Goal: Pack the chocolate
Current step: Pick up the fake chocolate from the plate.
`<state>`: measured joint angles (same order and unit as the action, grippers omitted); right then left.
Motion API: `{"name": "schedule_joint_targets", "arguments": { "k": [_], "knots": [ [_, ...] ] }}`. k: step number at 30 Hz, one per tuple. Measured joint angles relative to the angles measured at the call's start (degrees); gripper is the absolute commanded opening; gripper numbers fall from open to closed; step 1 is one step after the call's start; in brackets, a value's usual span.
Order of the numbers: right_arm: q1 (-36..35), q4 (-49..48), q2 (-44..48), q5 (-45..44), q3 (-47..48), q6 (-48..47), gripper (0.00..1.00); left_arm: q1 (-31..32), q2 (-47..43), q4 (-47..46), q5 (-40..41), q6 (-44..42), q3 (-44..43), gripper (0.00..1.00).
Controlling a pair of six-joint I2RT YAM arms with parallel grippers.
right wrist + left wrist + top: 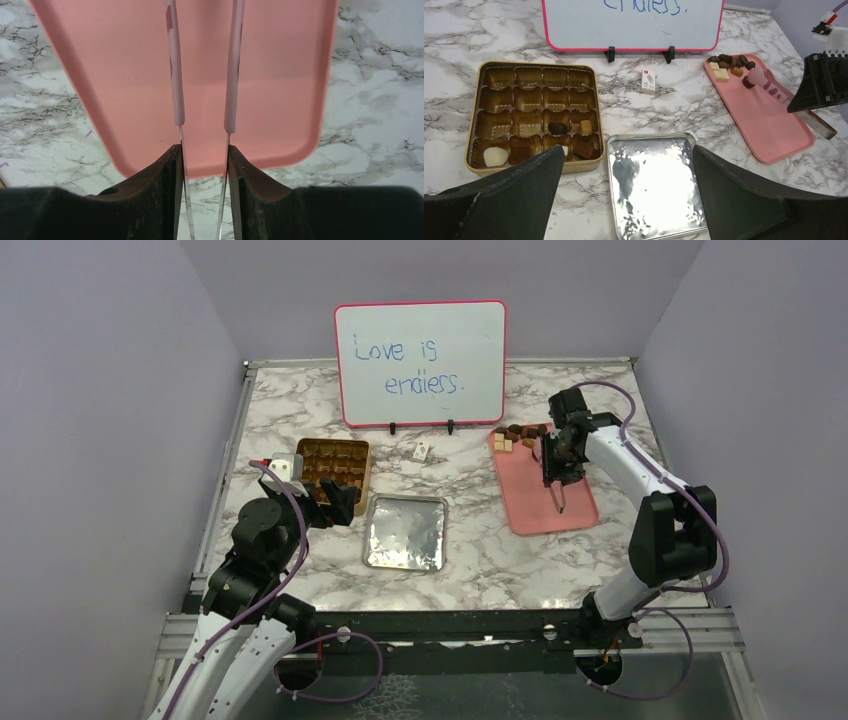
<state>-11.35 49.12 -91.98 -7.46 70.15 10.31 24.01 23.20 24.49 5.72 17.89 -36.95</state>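
The marble table (470, 560) is carrying everything, and the whiteboard (420, 362) is standing upright at its far edge. The pink tray (545, 505) is lying on my right side, with its long side running away from me. The gold tin (529, 77) is sitting on my left side. The silver lid (654, 185) is lying flat just beside the tin's near right corner.

My left fingers (519, 195) are spreading as wide as they go and gripping nothing. They are hanging over the near part of the table, with the tin's near edge and the lid showing between them.

My right fingers (155, 195) are pressing from both sides on the two metal arms of the tongs (230, 75), so I am holding them. The arms are standing apart, and their pink sleeves are reaching out over the tray. The tips are running out of my wrist view, so I cannot tell whether they are touching anything.

The chocolate (729, 65) is mostly lying in a loose heap at the tray's far end, cream squares beside dark and brown pieces. One dark piece (748, 82) is lying a little apart, near the tong tips. A few more pieces (559, 128) are sitting in the tin's two nearest rows, among them a round white one (495, 156) in the near left compartment.

A small white card (648, 80) is lying on the table between tin and tray, near the whiteboard's feet.
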Motion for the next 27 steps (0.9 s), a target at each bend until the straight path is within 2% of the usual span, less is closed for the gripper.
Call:
{"name": "schedule_joint_targets", "arguments": {
  "k": [7, 17, 27],
  "knots": [
    [0.04, -1.7, -1.7, 3.02, 0.0, -0.96, 0.4, -0.02, 0.0, 0.0, 0.0, 0.0, 0.0, 0.99],
    [0.07, -2.1, -3.02, 4.0, 0.0, -1.36, 0.28, 0.0, 0.37, 0.0, 0.11, -0.04, 0.0, 0.99],
    [0.07, -2.29, 0.7, 5.81, -1.11, -1.42, 0.25, -0.02, 0.57, 0.0, 0.17, -0.11, 0.0, 0.99]
  ]
}}
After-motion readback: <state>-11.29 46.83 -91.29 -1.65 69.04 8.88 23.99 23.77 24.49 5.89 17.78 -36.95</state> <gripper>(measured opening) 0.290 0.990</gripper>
